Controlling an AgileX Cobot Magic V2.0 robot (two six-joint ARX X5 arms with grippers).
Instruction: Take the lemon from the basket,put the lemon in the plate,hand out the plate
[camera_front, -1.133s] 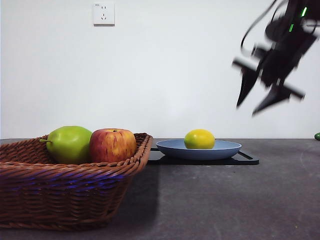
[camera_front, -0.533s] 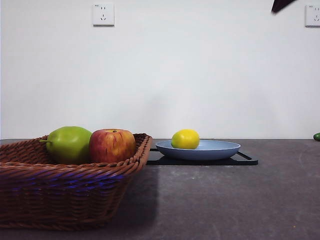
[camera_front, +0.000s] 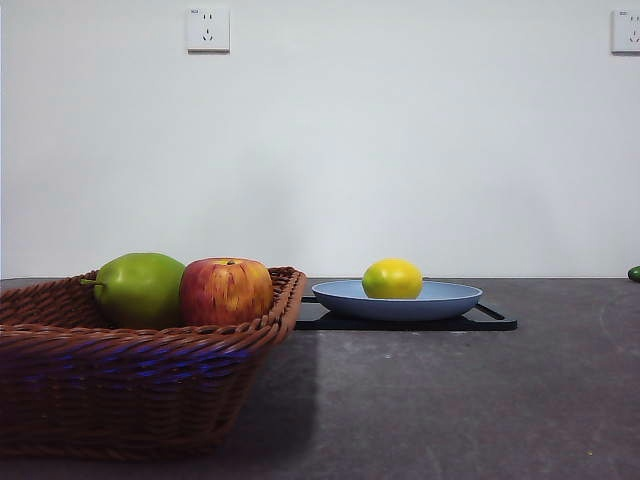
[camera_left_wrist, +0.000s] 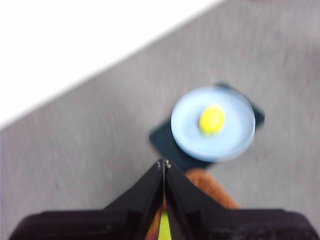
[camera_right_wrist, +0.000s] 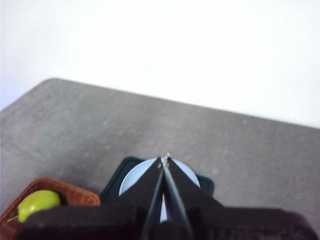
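The yellow lemon (camera_front: 392, 279) lies in the light-blue plate (camera_front: 455, 296), which rests on a black tray to the right of the wicker basket (camera_front: 120, 385). No arm shows in the front view. Seen from high above in the left wrist view, the lemon (camera_left_wrist: 212, 119) sits near the plate's (camera_left_wrist: 236, 135) middle, beyond the basket's edge (camera_left_wrist: 207, 187). My left gripper (camera_left_wrist: 164, 163) hangs shut and holds nothing. My right gripper (camera_right_wrist: 165, 159) is also shut and empty, high over the plate (camera_right_wrist: 132, 181); its jaws hide the lemon there.
A green pear (camera_front: 138, 288) and a red-yellow apple (camera_front: 225, 290) sit in the basket. The black tray (camera_front: 490, 322) lies under the plate. The pear (camera_right_wrist: 37, 202) also shows in the right wrist view. A small green thing (camera_front: 634, 273) lies at the far right edge.
The dark arm at the upper right has risen out of the front view. The lemon rolled left in the plate, then back toward its middle.
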